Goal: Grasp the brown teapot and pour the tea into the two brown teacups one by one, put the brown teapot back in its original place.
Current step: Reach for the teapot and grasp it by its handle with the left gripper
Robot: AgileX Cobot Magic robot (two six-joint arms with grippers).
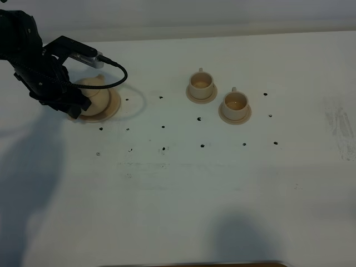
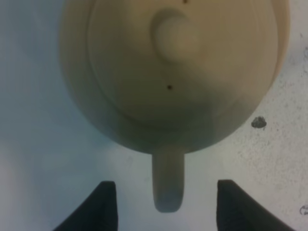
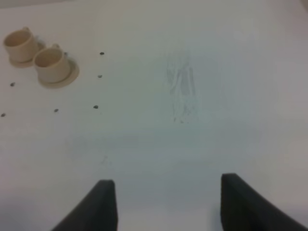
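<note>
The brown teapot (image 1: 99, 95) sits on its wide tan saucer (image 1: 113, 104) at the far left, partly hidden by my left arm. In the left wrist view its lid knob (image 2: 175, 36) faces up. Its loop handle (image 2: 168, 178) lies between my left gripper's (image 2: 167, 192) dark fingers with a gap on each side, so the gripper is open. From above, the left gripper (image 1: 78, 107) is at the pot's near-left side. The two brown teacups (image 1: 201, 83) (image 1: 235, 102) stand on small saucers right of centre. My right gripper (image 3: 166, 199) hangs open over bare table, with the cups (image 3: 50, 65) far from it.
Small black dots (image 1: 163, 126) mark the white table (image 1: 178, 183) in rows around the saucers. A faint scuff (image 1: 339, 125) shows at the far right. A dark strip (image 1: 206, 264) lines the near edge. A cable (image 1: 119, 72) loops off the left arm.
</note>
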